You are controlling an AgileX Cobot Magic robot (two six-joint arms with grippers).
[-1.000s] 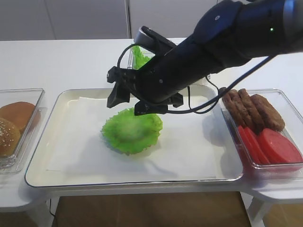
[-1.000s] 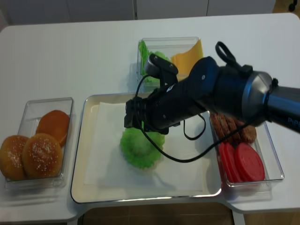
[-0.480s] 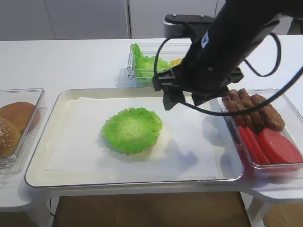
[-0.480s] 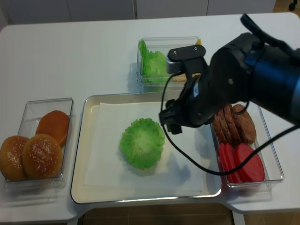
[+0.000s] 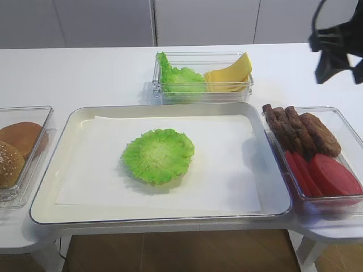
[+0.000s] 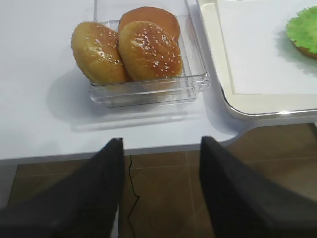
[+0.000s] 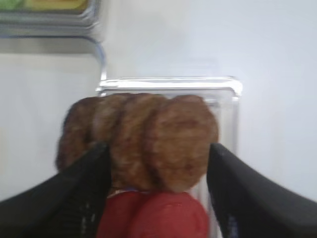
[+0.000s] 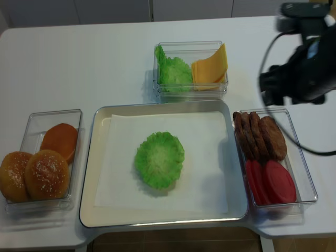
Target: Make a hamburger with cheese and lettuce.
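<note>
Both pincers are seen spread and empty: the right pincer (image 7: pixel 157 193) hangs over the patties (image 7: pixel 143 141), the left pincer (image 6: pixel 159 191) hangs off the tabletop (image 6: pixel 39 119) edge beside the buns (image 6: pixel 129 49). The lettuce (image 5: pixel 158 155) lies on the tray (image 5: pixel 74 122) (the bun half beneath is hidden). The cheese (image 5: pixel 229 75) leans in the rear box, beside spare leaves. It is judged light, floppy and slick, best pinched at the raised free corner. No brand, label or writing is seen.
</note>
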